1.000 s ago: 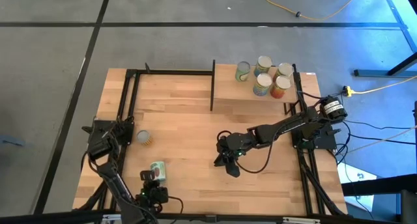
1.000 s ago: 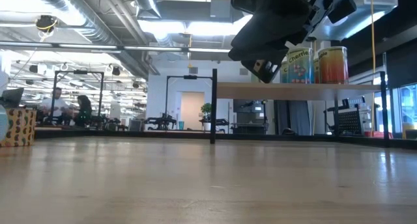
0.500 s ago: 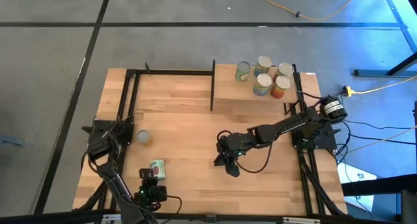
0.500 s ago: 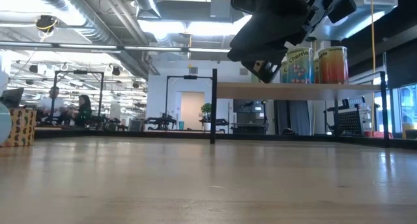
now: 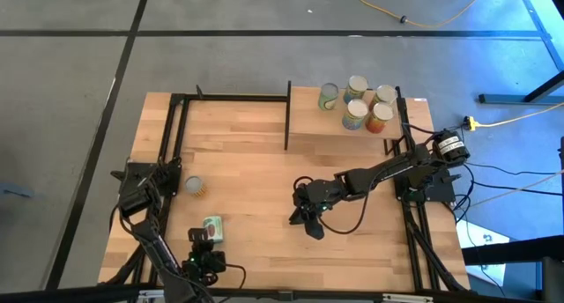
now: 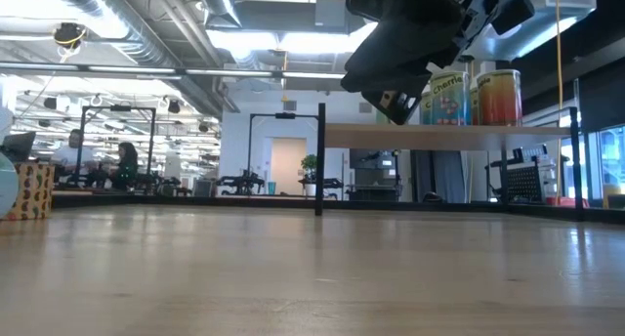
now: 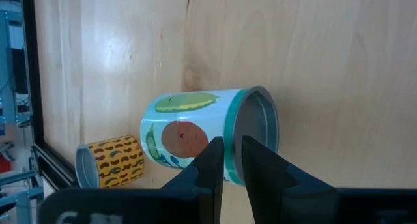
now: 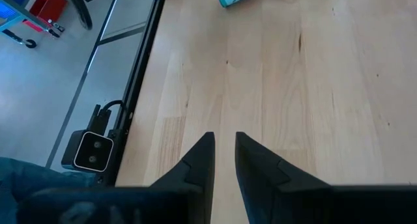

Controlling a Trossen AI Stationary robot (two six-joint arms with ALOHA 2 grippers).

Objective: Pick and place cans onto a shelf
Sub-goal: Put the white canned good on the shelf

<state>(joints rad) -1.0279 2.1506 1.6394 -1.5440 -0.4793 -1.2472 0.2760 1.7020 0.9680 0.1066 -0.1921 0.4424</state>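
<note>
A green-labelled can (image 7: 195,136) lies on its side on the table near the front left; it also shows in the high view (image 5: 212,225). A yellow-patterned can (image 7: 111,162) stands farther left (image 5: 194,187). My left gripper (image 7: 232,160) is only slightly open, its tips right by the green can (image 5: 203,240). My right gripper (image 8: 223,152) is part open and empty above the bare table middle (image 5: 308,222). Several cans (image 5: 357,105) stand on the shelf (image 5: 308,127) at the far right. My left gripper's nearly shut fingertips (image 7: 215,160) stand in front of the green can's side, near its lid end (image 7: 254,129). I cannot tell whether they touch it. The can rests on the table on its side.
Black posts and rails (image 5: 287,114) bound the shelf and the table's left part (image 5: 172,127). In the low view the shelf board (image 6: 449,136) stands raised with two cans (image 6: 474,97) showing on it, and the right arm (image 6: 410,33) hangs in front. People sit in the room behind.
</note>
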